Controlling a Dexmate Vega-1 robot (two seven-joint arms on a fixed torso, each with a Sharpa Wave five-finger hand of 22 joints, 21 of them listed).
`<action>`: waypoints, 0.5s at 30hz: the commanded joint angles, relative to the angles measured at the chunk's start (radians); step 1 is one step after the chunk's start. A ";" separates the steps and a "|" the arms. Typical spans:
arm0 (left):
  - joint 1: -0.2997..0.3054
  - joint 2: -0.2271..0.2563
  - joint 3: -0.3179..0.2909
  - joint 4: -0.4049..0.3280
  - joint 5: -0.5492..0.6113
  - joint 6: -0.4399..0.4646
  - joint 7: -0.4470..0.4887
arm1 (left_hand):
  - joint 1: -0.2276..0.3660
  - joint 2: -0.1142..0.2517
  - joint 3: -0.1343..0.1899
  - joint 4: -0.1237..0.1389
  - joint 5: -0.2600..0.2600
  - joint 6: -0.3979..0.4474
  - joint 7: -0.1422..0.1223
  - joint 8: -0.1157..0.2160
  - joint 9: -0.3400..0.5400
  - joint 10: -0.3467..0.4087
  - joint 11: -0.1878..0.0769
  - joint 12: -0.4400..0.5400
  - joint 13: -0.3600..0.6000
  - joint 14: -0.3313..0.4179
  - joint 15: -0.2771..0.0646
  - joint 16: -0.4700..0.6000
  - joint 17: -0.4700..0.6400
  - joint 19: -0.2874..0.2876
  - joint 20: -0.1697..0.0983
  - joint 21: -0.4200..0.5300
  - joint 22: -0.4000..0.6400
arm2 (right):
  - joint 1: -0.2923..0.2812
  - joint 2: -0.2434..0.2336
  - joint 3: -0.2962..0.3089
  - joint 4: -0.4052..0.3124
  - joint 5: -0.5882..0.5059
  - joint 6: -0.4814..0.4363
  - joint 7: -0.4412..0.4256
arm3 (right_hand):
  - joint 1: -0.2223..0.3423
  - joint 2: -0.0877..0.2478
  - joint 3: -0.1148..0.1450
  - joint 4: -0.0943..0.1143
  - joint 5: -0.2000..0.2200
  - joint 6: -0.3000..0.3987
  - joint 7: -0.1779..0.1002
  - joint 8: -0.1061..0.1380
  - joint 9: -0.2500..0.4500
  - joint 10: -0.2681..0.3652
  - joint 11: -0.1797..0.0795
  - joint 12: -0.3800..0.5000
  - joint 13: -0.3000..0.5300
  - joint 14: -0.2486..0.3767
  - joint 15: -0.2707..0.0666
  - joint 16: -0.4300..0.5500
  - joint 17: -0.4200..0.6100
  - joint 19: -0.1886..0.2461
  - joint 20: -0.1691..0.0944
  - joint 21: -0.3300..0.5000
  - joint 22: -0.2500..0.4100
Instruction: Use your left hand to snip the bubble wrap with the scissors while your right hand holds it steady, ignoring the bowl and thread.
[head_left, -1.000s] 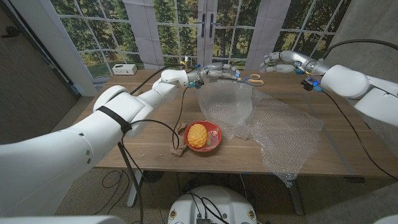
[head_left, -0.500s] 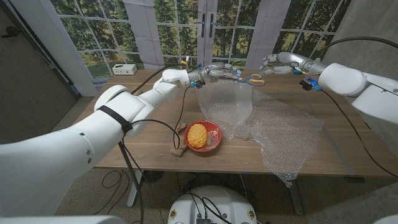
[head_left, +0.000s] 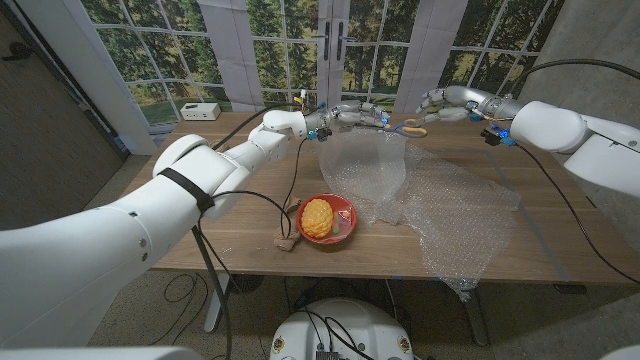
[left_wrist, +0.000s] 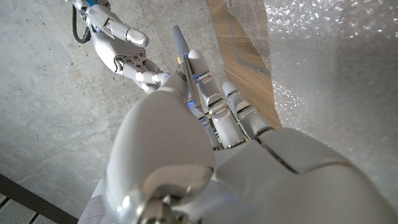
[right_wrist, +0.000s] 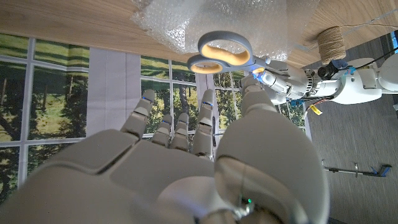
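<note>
**me:** Okay, so I've got both arms stretched to the far side of the worktop (head_left: 250, 240). My left hand (head_left: 352, 116) has the scissors (head_left: 408, 127) by the blade end, so the orange-lined loops stick out to the right, toward my right hand (head_left: 447, 101). The bubble wrap (head_left: 430, 200) sprawls over the middle and right of the worktop, its far edge bunched up just under the scissors. The bowl (head_left: 326, 220) with the yellow thing in it sits nearer, and the thread spool (right_wrist: 328, 41) is further left. I'm leaving both alone.

**other:** Blade end? You can't cut like that.

**me:** Yeah, I reckon the grip needs sorting first. My guess is the left fingers have to end up in the loops before anything gets snipped. Going slow matters, since the scissors hang in the air and a sloppy regrip probably drops them onto the wrap.

**other:** What are the fingers doing right now?

**me:** The left fingers (left_wrist: 214, 99) are close together, pinched around the scissors. The right fingers (right_wrist: 174, 124) are spread and a little curled, holding nothing. The loops sit just past the tips in the right wrist view, and I can't tell if they touch. The right hand isn't on the wrap yet, so pinning it down is still on the to-do list.
</note>
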 joint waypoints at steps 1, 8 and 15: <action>-0.005 -0.004 0.008 0.001 0.004 0.008 0.002 | 0.007 0.003 -0.005 -0.002 0.004 0.007 -0.004 0.000 -0.001 0.011 -0.002 -0.004 0.002 0.006 -0.074 -0.002 0.002 0.008 -0.063 -0.003 0.005 | 0.045 0.015 -0.037 0.038 0.005 0.019 0.036 | 0.012 0.000 0.009 0.002 0.003 0.011 -0.017 0.005 0.007 0.001 -0.003 0.004 0.002 -0.009 -0.001 -0.003 0.003 -0.005 0.003 0.001 0.002; -0.005 -0.007 0.011 0.000 0.006 -0.001 -0.006 | 0.008 0.003 -0.006 -0.002 0.004 0.009 -0.005 0.001 -0.002 0.011 -0.002 -0.005 0.003 0.007 -0.074 -0.005 0.001 0.009 -0.065 -0.003 0.005 | 0.062 0.009 -0.049 0.044 -0.001 0.020 0.056 | 0.015 0.000 0.010 0.003 0.002 0.002 -0.017 0.001 0.010 0.006 -0.003 0.008 0.003 -0.012 -0.002 -0.003 0.003 -0.009 0.003 0.000 0.002; -0.005 -0.010 0.011 -0.001 0.004 -0.015 -0.018 | 0.008 0.002 -0.008 -0.002 0.004 0.012 -0.003 0.001 -0.004 0.012 -0.003 -0.007 0.004 0.009 -0.074 -0.007 0.001 0.009 -0.066 -0.005 0.005 | 0.053 -0.005 -0.043 0.038 0.009 0.007 0.061 | 0.017 0.000 0.010 0.005 0.001 0.006 -0.004 0.002 0.012 0.016 -0.002 0.013 0.004 -0.016 0.000 -0.003 0.003 -0.011 0.003 0.000 0.002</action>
